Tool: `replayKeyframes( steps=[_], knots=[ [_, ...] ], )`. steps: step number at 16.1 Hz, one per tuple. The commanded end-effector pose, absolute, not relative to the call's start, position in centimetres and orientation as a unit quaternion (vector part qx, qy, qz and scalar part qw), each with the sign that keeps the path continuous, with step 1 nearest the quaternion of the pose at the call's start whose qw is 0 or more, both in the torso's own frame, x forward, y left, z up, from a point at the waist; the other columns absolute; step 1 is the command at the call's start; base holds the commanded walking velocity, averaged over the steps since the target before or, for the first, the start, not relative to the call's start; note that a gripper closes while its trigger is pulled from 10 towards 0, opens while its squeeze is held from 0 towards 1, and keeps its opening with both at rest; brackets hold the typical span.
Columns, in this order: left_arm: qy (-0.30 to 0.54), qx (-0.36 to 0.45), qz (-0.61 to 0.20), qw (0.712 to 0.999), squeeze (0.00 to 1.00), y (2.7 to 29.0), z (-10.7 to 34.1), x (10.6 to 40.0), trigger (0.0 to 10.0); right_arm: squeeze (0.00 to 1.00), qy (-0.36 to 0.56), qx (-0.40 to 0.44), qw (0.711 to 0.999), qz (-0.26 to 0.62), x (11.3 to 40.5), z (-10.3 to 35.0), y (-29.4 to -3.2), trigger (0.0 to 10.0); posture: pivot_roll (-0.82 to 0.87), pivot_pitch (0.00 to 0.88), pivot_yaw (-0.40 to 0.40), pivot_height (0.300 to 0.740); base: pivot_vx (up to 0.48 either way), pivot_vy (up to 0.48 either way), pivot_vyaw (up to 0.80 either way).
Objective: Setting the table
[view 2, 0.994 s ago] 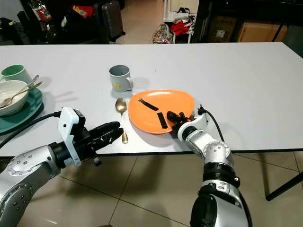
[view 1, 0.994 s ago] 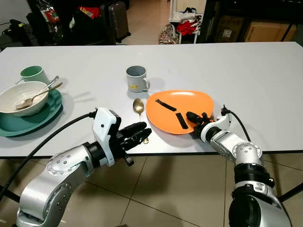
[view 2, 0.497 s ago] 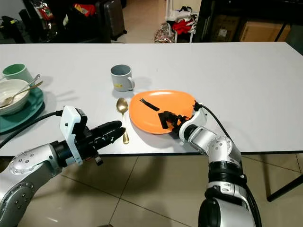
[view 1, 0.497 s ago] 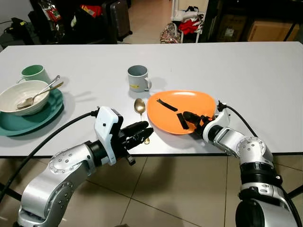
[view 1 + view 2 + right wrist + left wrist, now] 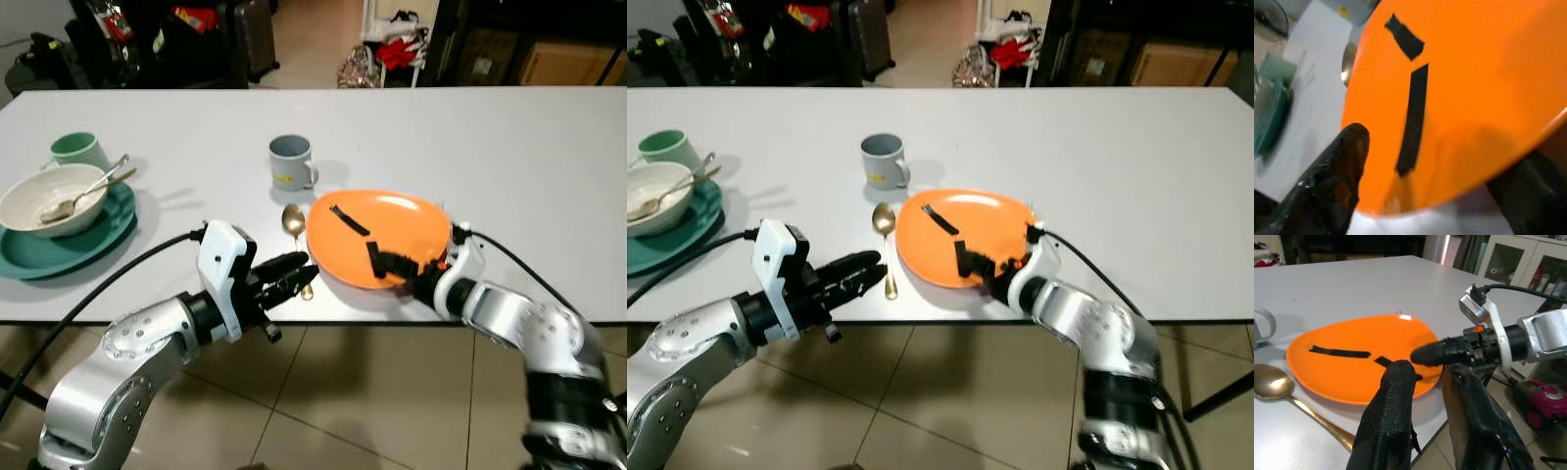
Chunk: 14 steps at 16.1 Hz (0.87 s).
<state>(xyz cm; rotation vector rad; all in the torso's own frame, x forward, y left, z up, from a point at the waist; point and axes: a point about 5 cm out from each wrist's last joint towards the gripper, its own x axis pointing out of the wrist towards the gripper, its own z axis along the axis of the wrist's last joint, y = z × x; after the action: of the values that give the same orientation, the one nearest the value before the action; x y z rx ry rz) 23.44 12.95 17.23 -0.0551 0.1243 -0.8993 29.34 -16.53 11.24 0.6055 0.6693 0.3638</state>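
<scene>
- Right gripper pinches the near rim of the orange plate, one finger above and one beneath; probably to slide or lift it into position.
- Plate sits at the table front edge, gold spoon just beside it, grey mug behind.
- Left gripper hovers near the spoon handle, fingers slightly parted, holding nothing.

The orange plate runs off the right wrist view's edges, and the teal dishes there are a blur. In the left eye view the green saucer is cut by the picture's edge, the mug's yellow print is too small to read, and the gold spoon's handle passes behind the left tool.
</scene>
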Motion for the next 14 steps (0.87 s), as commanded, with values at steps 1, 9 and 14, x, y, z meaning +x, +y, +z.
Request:
replayKeyframes(
  steps=[1,9,14],
  knots=[
    [0.061,-0.024,-0.434,0.898,0.00,13.0,17.2,23.4,10.0,1.00,0.341,0.272,0.882,0.178,28.3,11.1,-16.9,10.0,-0.04,0.035,0.059,0.740,0.000,0.000,0.00],
    [0.072,0.007,-0.428,0.901,0.00,13.6,16.8,23.5,10.0,1.00,0.302,0.182,0.893,0.279,24.1,15.7,-18.5,10.0,-0.05,0.015,0.054,0.740,0.000,0.000,0.00],
    [0.110,0.048,-0.381,0.917,0.00,15.9,15.6,23.7,10.0,0.00,0.185,-0.009,0.950,0.251,28.7,18.1,-17.1,10.0,-0.03,0.013,0.060,0.740,0.000,0.000,0.00]
  ],
)
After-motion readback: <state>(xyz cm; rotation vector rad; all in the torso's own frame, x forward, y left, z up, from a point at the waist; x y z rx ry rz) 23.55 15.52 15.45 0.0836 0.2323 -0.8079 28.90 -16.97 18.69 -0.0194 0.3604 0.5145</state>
